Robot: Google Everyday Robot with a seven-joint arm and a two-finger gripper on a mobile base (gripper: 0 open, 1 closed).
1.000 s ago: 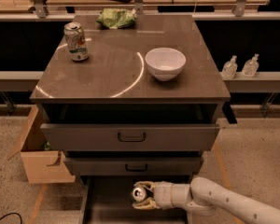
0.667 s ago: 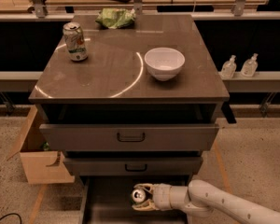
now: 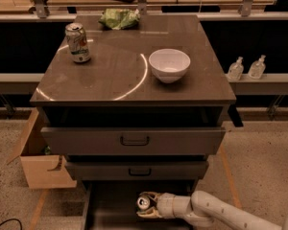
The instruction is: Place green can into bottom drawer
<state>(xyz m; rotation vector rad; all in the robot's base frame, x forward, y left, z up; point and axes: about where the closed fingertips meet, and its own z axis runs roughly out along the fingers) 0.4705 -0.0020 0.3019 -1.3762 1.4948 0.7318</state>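
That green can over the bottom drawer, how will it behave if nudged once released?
Gripped by the end effector over the bottom drawer, the green can looks cylindrical and smooth: likely rolls if laid sideways, tips easily upright. Drawer walls should contain it.

No lettering that I can read.

The pale silver-white can (image 3: 78, 42) standing on the grey bench (image 3: 192, 80) carries a green and red label, but its wording is too small to make out. The crumpled green chip bag (image 3: 119, 18) at the bench's back edge shows print I cannot read either. The two clear bottles (image 3: 235, 70) on the ledge beside the bench and the brown cardboard box (image 3: 41, 169) on the floor show no legible marks. My end effector (image 3: 149, 205) is low over the dark grey bottom drawer (image 3: 110, 210), fingers closed round the dark green soda can (image 3: 143, 203). Only the can's silver top faces the camera, and nothing on it can be read.
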